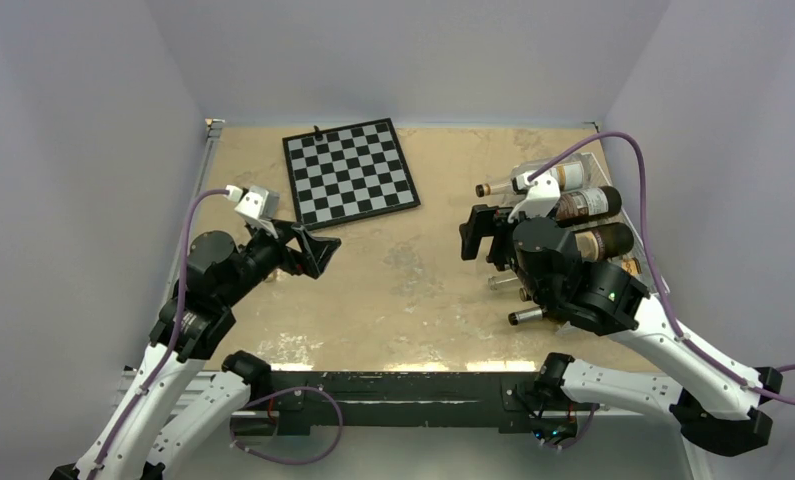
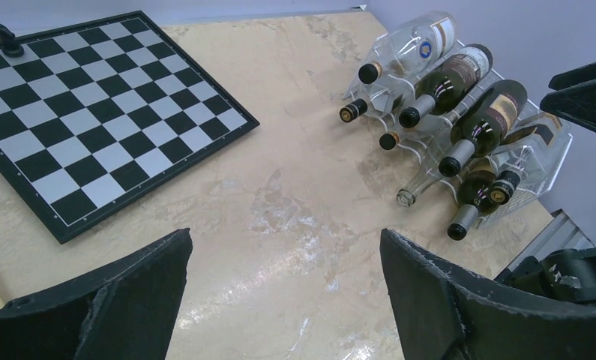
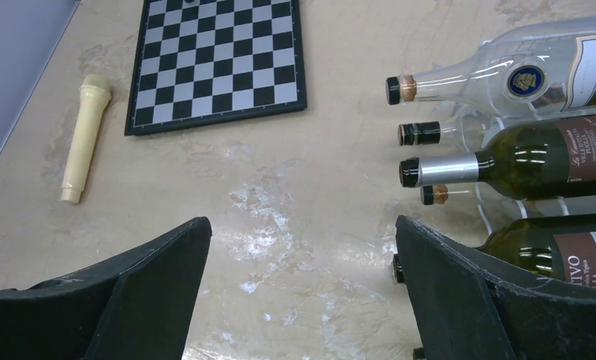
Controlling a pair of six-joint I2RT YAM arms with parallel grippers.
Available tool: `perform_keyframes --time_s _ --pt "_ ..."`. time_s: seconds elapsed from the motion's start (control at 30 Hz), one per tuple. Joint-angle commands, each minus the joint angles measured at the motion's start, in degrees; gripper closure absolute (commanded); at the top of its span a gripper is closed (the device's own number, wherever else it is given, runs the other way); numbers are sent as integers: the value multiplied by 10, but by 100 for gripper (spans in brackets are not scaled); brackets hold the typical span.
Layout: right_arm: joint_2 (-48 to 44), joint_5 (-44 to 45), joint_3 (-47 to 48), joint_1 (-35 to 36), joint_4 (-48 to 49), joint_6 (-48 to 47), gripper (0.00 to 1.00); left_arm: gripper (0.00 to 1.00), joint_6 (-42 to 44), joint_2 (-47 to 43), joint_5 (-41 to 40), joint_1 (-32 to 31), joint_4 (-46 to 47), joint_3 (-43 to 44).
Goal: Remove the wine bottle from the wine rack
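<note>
Top view: right gripper (image 1: 481,238) hangs near a dark wine bottle (image 1: 591,203), fingers apart, empty. Left gripper (image 1: 311,250) sits by the chessboard (image 1: 350,172), well apart from it, also spread

Left wrist: wine rack (image 2: 543,154) stands at the right of the table (image 2: 295,210), loaded, every bottle lying in it

Right wrist: the bottle lies in its cradle, right of the open fingers

We judge nothing done; approach, grip and pull-out all remain

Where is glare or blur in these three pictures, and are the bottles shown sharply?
Top external view: a bright glare band on the table along its near edge, wine bottles small. Left wrist view: a soft sheen on the table, bottles sharp. Right wrist view: white highlights on the dark glass, no motion blur visible.
</note>
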Motion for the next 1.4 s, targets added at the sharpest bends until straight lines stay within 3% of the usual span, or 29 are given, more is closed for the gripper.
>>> perform_keyframes --time_s 0.0,0.1,0.2,0.4,0.63,0.87,1.03,1.37 --pt "-11 41 10 1 23 0 2 1 -4 -3 2 -1 24 8" --pt "-20 42 -2 1 45 -24 2 1 -5 2 3 -1 22 10" --pt "-24 21 -15 1 91 -107 2 1 -5 4 -3 -2 23 8" --pt "3 -19 -51 1 165 -361 8 1 -3 2 -7 -1 20 10" --pt "61 28 -64 0 86 -576 7 1 -3 -4 -15 -2 21 7" --pt "57 -82 -70 0 -166 -610 9 2 -5 -1 -9 -2 22 8" --pt "30 -169 -94 0 -269 -626 13 2 -4 2 -11 -2 21 7" --pt "-39 -125 -211 -8 -276 -685 16 2 -3 3 -12 -2 22 7"
